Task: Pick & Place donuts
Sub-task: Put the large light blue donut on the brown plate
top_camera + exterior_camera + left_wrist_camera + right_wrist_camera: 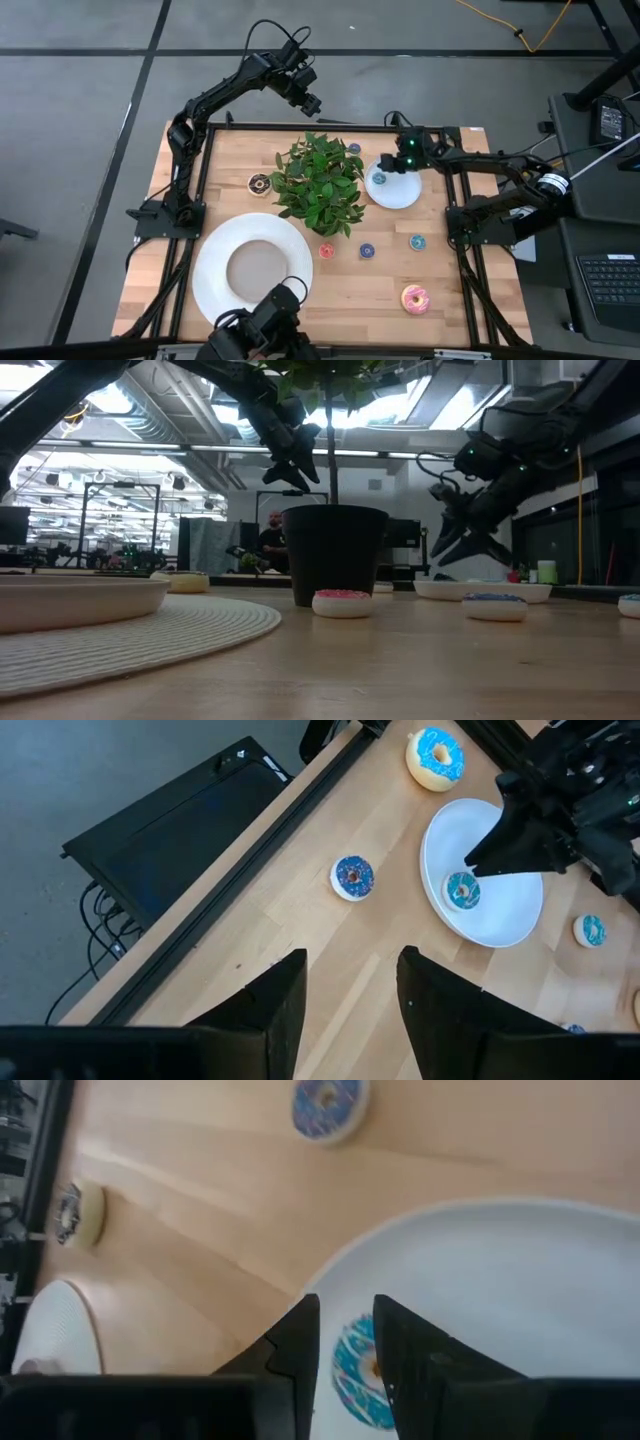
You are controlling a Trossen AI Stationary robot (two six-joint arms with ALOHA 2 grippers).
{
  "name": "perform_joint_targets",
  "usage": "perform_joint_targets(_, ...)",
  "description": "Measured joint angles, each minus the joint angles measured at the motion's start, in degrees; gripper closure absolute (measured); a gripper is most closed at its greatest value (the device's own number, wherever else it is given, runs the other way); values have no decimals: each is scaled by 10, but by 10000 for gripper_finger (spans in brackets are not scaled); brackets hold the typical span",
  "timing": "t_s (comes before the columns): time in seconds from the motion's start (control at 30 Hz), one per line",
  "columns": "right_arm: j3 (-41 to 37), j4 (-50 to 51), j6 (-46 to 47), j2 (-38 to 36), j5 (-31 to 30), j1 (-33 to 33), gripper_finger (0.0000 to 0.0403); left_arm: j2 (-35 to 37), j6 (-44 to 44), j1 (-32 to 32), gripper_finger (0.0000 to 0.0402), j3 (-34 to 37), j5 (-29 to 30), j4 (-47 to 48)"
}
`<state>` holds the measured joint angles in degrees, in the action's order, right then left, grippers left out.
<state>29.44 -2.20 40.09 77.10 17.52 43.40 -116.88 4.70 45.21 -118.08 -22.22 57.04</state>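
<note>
High view shows your R gripper [392, 168] over the small plate [405, 195] at 1 o'clock of the table, fingers a narrow gap apart, above the teal donut [379, 180] lying on it; can't tell if they touch it. Your L gripper [313, 104] hangs past the table's 12 o'clock edge, fingers apart, empty. Other donuts: pink [415, 298] at 5, red [326, 251], blue [367, 251] and teal [416, 241] mid-table, brown [259, 183] at 10 by the plant [320, 183].

I found nothing readable from here: no text, label, brand, number or sign was legible in any view.
</note>
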Motion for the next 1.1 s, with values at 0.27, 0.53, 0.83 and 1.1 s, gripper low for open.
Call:
perform_joint_targets(0.27, 55, 16, -26, 0, 1, 0, 304, 0, 10, 0, 249, 0, 0, 0)
perform_joint_targets(0.53, 138, 102, -91, 0, 4, 0, 304, 0, 16, 6, 249, 0, 0, 0)
perform_joint_targets(0.83, 231, 179, -135, 0, 1, 0, 304, 22, 30, 10, 249, 0, -28, 36)
perform_joint_targets(1.1, 251, 180, -134, 0, 1, 0, 304, 88, 21, 10, 249, 4, 46, 63)
